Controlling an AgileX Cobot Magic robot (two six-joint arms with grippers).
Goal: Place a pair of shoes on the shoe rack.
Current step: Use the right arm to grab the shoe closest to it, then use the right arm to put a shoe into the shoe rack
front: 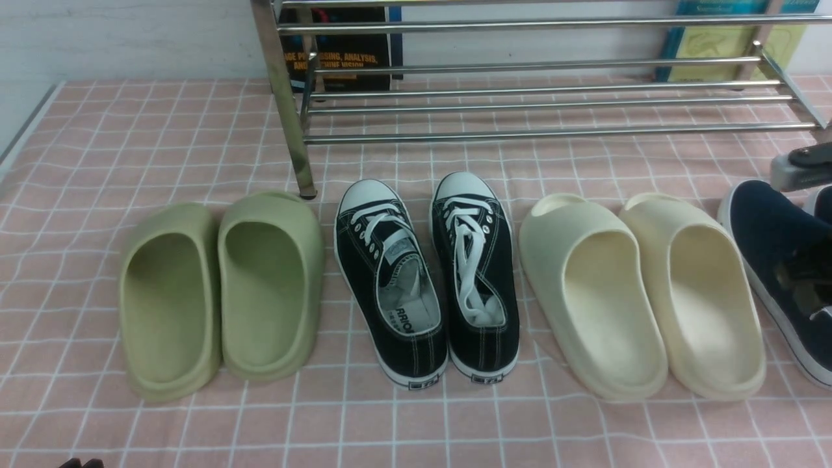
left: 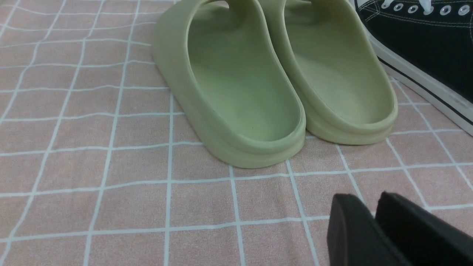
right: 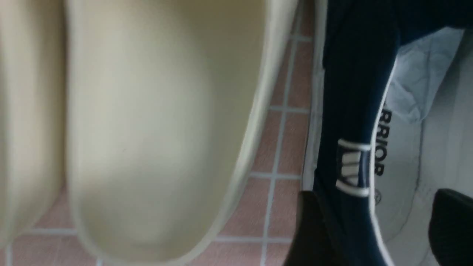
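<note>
At the far left, low at the table's near edge, the left gripper (front: 81, 463) barely shows in the front view. Its wrist camera shows its two black fingers (left: 347, 229) with only a narrow gap between them and nothing in it, above the pink cloth with a white grid (left: 92, 166). Just ahead of it stands a pair of olive-green moulded foam slides (front: 266, 286), side by side and touching, heels toward the robot. To their right comes a pair of black canvas lace-up sneakers with white toe caps (front: 481, 260), then a pair of cream moulded foam slides (front: 598, 292). Behind this row, the shiny chrome shoe rack of long horizontal tubes (front: 546, 132) spans from the middle to the right edge. Its front left post meets the cloth between the green slides and the black sneakers. At the far right, the dark navy slip-on canvas shoe with a white rubber sole (front: 760, 240) rests on the cloth beside the cream slides, in front of the rack's right end. Its twin (front: 827, 205) is a sliver at the frame edge. The right gripper (front: 803, 279) reaches into that shoe with jaws spread wide: one black finger (right: 306, 229) is outside the side wall, the other inside over the grey lining, not clamped on it
</note>
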